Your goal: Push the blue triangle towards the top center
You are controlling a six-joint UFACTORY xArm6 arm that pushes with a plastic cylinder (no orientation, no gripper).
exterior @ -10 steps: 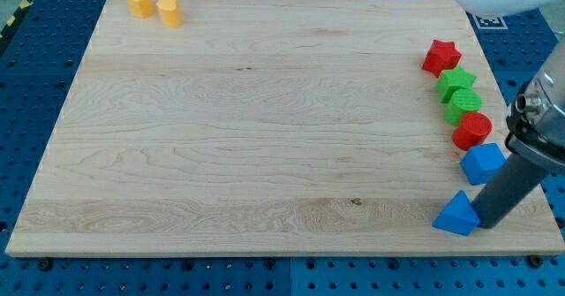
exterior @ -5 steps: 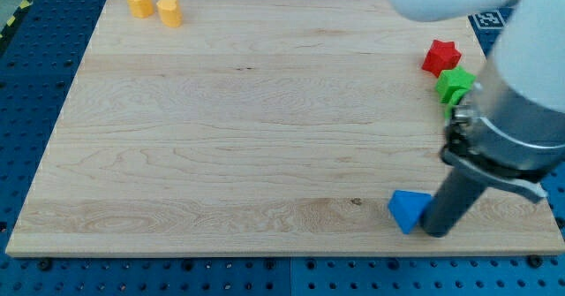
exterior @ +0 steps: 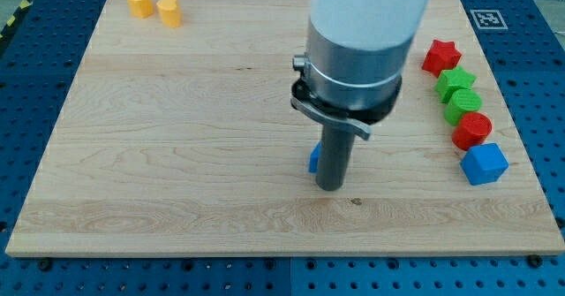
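The blue triangle (exterior: 313, 158) lies near the middle of the wooden board (exterior: 177, 128), slightly right and below centre. Only a sliver of it shows at the left side of my rod. My tip (exterior: 330, 187) rests on the board just to the right of and below the triangle, touching or nearly touching it. The rest of the triangle is hidden behind the rod and the arm body.
At the view's right edge stand a red star (exterior: 440, 56), a green star (exterior: 455, 82), a green block (exterior: 464, 105), a red cylinder (exterior: 473, 130) and a blue cube (exterior: 484, 163). Two yellow blocks (exterior: 139, 0) (exterior: 169, 11) sit at top left.
My tip has swept left and up from the bottom right corner, pushing the blue triangle along to the board's middle. The arm now uncovers the blocks at the right.
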